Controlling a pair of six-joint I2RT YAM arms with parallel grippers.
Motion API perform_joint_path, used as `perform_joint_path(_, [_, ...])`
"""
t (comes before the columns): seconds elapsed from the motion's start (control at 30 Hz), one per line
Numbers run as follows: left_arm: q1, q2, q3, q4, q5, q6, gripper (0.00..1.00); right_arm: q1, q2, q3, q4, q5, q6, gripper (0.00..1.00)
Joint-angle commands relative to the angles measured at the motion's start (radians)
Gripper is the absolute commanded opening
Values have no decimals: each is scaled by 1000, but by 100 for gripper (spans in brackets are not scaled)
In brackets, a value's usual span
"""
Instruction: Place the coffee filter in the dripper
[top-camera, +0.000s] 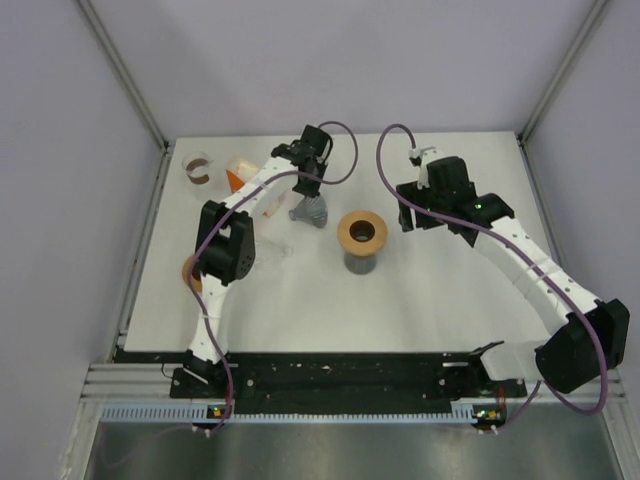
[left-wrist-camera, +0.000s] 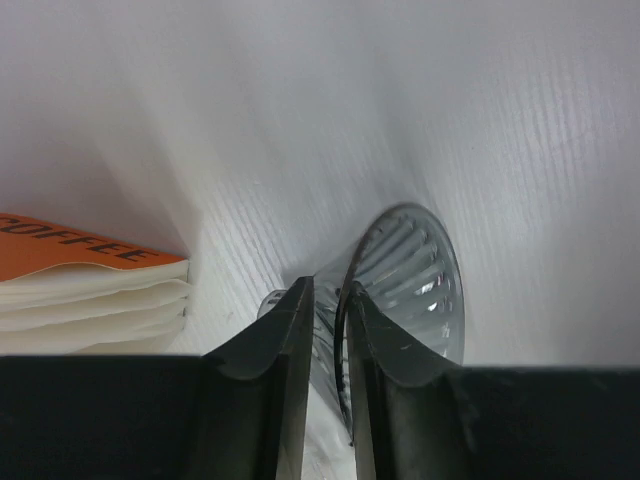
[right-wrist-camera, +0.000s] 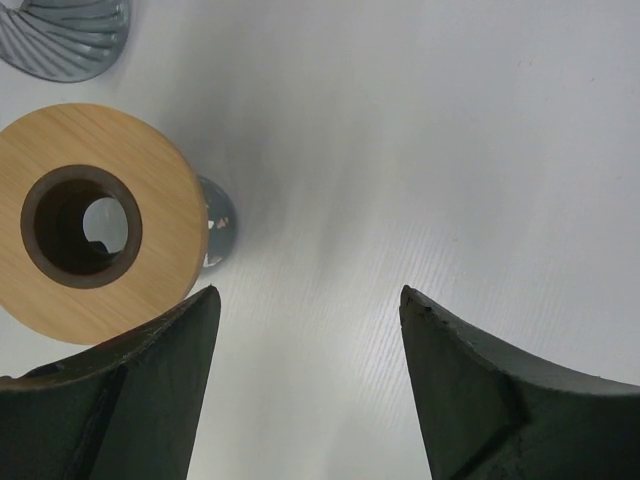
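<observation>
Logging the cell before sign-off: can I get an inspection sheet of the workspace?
Surface: white table.
Job's things: dripper tilted; filter pack beside it.
Clutter: wooden-collared carafe; brown ring.
Claws: left claw straddles the dripper's rim, grip unsure; right claw open, empty.
Cables: purple loops at both wrists.
Surroundings: pale walls, metal frame posts.
</observation>
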Motion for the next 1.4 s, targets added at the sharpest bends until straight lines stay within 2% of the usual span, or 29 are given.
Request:
perform_joint_path(0.0, [-8, -26, 5, -12, -38, 40, 14, -13, -33, -3, 59, -17, -9, 72])
perform_joint_path(0.07, [-10, -37, -12, -15, -39, 47, 0, -15, -30, -2, 64, -22, -9, 72])
perform_joint_path(0.1, [-10, -41, -19, -15, -42, 47, 0, -15, -30, -2, 65, -27, -8, 72])
perform_joint_path(0.23, [-10, -69, -19, -45, -58, 43, 0, -15, -32, 6, 67, -39, -5, 72])
perform_joint_path(0.5, [39, -263, 59, -51, 57, 4, 0, -15, -52, 95, 65, -109, 38, 72])
perform_joint_path(0.7, [47, -394, 102, -42, 233, -108, 0, 10, -15, 230, 81, -201, 117, 70])
perform_joint_path(0.83, [50, -461, 59, -8, 401, -223, 0, 86, 13, 334, 81, -166, 120, 71])
perform_joint_path(0.93, [50, -506, 7, 52, 525, -288, 0, 93, 24, 388, 87, -191, 155, 70])
perform_joint_path(1.1, [43, -517, -82, 124, 703, -386, 0, 102, 44, 373, 121, -257, 198, 63])
perform_joint_path(1.37, [-11, -517, -144, 179, 720, -374, 0, 111, 70, 276, 139, -264, 226, 53])
